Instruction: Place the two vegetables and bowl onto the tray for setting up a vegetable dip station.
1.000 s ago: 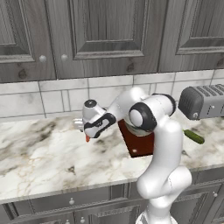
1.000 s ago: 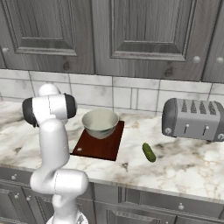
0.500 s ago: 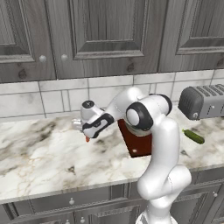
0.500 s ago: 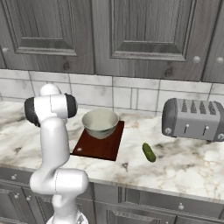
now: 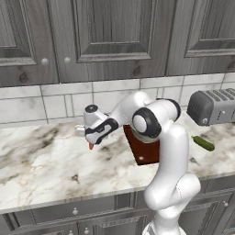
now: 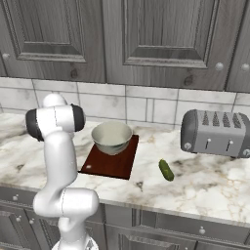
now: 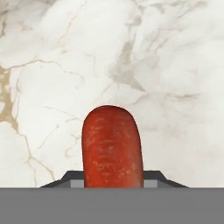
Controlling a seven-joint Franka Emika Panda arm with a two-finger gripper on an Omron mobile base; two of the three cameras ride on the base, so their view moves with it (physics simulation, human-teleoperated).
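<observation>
Grey panelled cabinets [image 6: 161, 34] up top, a pale tiled backsplash [image 6: 112, 105] beneath, then a marble counter [image 5: 41, 170] across the whole width. White arm [image 5: 170, 151] rising at the near edge, elbow bent, reaching left over the counter.

Grey four-slot toaster [image 6: 215, 132] standing at the far right, against the backsplash.

Dark reddish-brown tray [image 6: 110, 163] lying flat mid-counter, right of the arm's reach, half hidden behind the arm in the left base view [image 5: 144, 149]. Pale grey-beige bowl [image 6: 112, 137] sitting on the tray's far half, upright, greenish-cream inside.

Gripper [image 5: 91, 143] hanging left of the tray, above bare marble, pointing down. Fingers in close on either side of the orange-red carrot piece [image 7: 112, 146], which stands lengthwise between them in the hand view, rounded tip [image 5: 91, 146] poking out below the hand toward the counter. Cannot tell for sure whether the jaws already press on it or merely flank it; cannot tell either whether the tip touches the marble or hangs just above it.

Dark green cucumber piece [image 6: 166, 170] lying on the counter right of the tray, between tray and toaster, nearer the front edge, well apart from the gripper; also visible at the right of the left base view [image 5: 203, 142].
</observation>
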